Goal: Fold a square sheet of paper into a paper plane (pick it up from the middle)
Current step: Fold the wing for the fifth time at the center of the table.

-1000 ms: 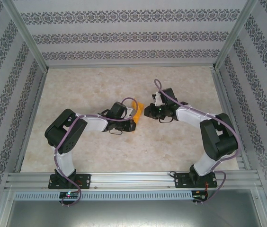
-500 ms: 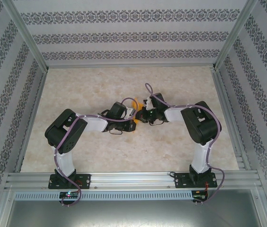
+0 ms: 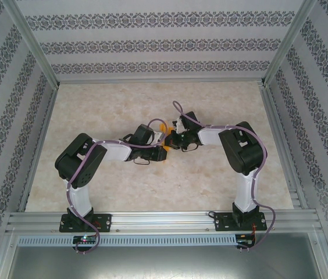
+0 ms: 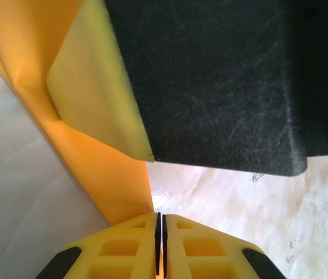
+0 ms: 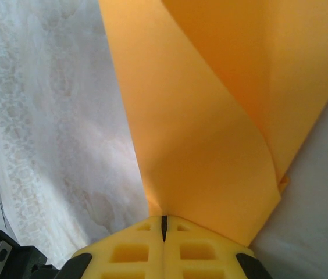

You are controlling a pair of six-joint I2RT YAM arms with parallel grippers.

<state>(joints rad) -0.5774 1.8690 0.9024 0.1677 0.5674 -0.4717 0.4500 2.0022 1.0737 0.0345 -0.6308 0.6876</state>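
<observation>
The square sheet of paper [image 5: 210,145] lay on the middle of the table [image 3: 111,104], pinched in the right gripper, with the left gripper [image 4: 159,218] slightly open over it, and a clean fold would probably need aligned edges and steady pinches.

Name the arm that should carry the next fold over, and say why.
Probably the right. The right gripper is shut on the broad, loosely curled part of the orange sheet, which looks free to swing. The left gripper rests slightly open on it beside a crease, so it suits anchoring.
</observation>
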